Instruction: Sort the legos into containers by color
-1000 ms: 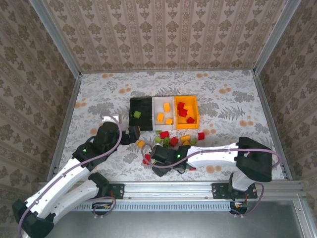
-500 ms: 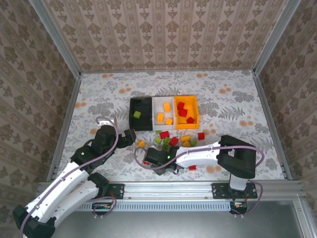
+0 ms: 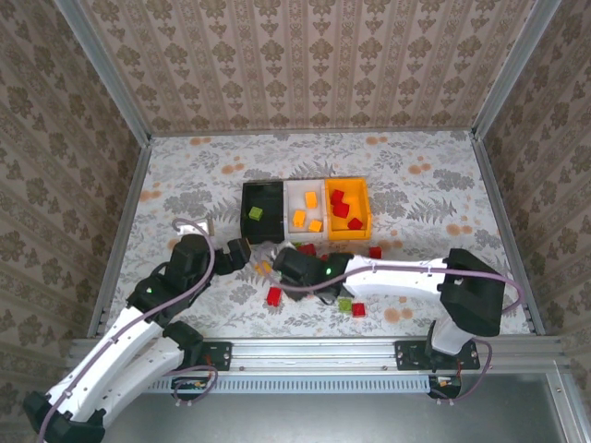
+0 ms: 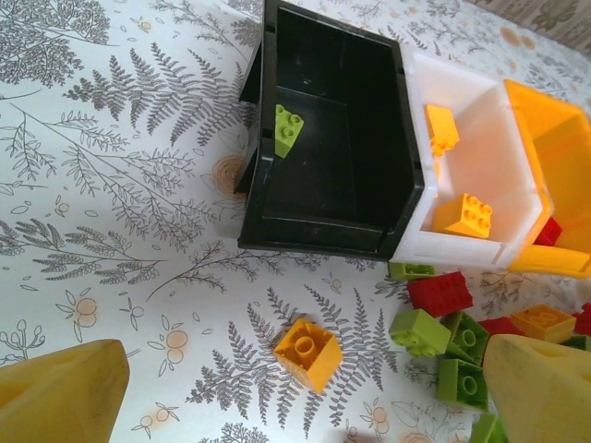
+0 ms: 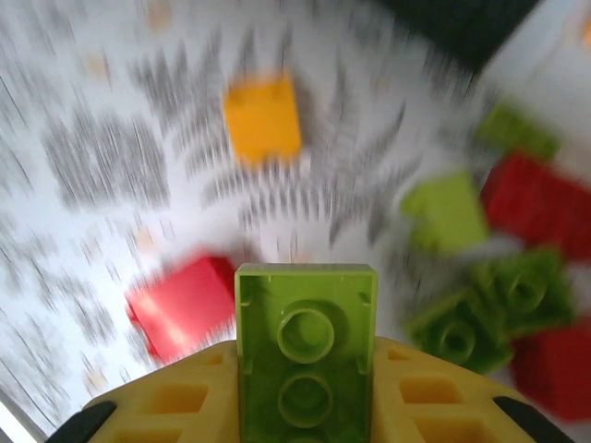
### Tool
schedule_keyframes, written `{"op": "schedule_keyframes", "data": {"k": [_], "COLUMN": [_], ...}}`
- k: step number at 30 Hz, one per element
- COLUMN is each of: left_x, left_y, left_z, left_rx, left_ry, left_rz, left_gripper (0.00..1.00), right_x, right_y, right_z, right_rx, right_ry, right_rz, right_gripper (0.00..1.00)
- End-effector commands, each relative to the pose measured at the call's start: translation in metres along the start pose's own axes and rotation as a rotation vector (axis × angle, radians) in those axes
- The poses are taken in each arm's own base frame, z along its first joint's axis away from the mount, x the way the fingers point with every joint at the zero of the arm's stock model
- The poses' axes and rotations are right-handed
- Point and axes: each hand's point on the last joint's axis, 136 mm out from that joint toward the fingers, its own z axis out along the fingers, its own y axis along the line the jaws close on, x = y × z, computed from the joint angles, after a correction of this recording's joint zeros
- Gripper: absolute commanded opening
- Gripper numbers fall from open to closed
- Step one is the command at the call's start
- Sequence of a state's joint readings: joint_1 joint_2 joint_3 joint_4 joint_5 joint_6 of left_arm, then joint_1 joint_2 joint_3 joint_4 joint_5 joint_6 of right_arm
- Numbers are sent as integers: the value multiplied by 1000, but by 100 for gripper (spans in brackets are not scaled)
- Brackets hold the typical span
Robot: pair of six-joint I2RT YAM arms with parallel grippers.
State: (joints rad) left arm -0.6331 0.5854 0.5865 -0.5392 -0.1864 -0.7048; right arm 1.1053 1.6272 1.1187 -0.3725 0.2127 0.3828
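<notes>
Lime lego (image 5: 306,314) was clamped in the right gripper (image 5: 306,369); it needed carrying toward eleven o'clock, released squarely over the black bin (image 3: 268,198).

Even, bright, diffuse light with soft shadows; overhead and left wrist views sharp, right wrist view motion-blurred.

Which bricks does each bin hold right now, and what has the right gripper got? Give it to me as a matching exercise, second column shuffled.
Column one:
1. black rectangular plastic bin
2. white rectangular plastic bin
3. orange rectangular plastic bin
4. right gripper

Column two:
A. small red plastic bricks inside
B. one loose lime green plastic brick inside
C. small orange plastic bricks inside
D. held lime green plastic brick between the fingers

Pairs: 1-B, 2-C, 3-A, 4-D.
</notes>
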Motion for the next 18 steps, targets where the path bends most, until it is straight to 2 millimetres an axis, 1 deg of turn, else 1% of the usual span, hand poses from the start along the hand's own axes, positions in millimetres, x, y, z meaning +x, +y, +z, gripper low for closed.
{"op": "schedule_keyframes", "data": {"k": [1, 3, 6, 8, 10, 13, 15, 17, 18], "left_x": [2, 3, 6, 8, 12, 19, 21, 22, 22], "left_y": [6, 9, 3, -2, 1, -1, -4, -4, -4], "left_z": [-2, -3, -3, -2, 0, 5, 7, 9, 9], "left_rx": [0, -9, 29, 61, 60, 94, 127, 131, 132], "left_ry": [-19, -22, -4, 14, 33, 64, 81, 90, 89], "left_rz": [-35, -62, -86, -99, -151, -184, -190, -193, -187], "left_gripper": [100, 100, 100, 100, 100, 100, 100, 100, 100], "right_x": [-62, -88, -118, -133, -144, -156, -161, -167, -170], "right_y": [-12, -21, -39, -48, -55, -68, -74, -80, -83], "right_z": [-9, 0, 24, 39, 56, 75, 82, 87, 89], "right_rx": [3, 15, 42, 61, 80, 125, 146, 150, 147], "right_ry": [-117, -137, -139, -132, -116, -112, -109, -115, -120], "right_rz": [39, 81, 143, 173, 195, 232, 261, 292, 308], "right_gripper": [27, 27, 27, 27, 28, 29, 31, 35, 41]}}
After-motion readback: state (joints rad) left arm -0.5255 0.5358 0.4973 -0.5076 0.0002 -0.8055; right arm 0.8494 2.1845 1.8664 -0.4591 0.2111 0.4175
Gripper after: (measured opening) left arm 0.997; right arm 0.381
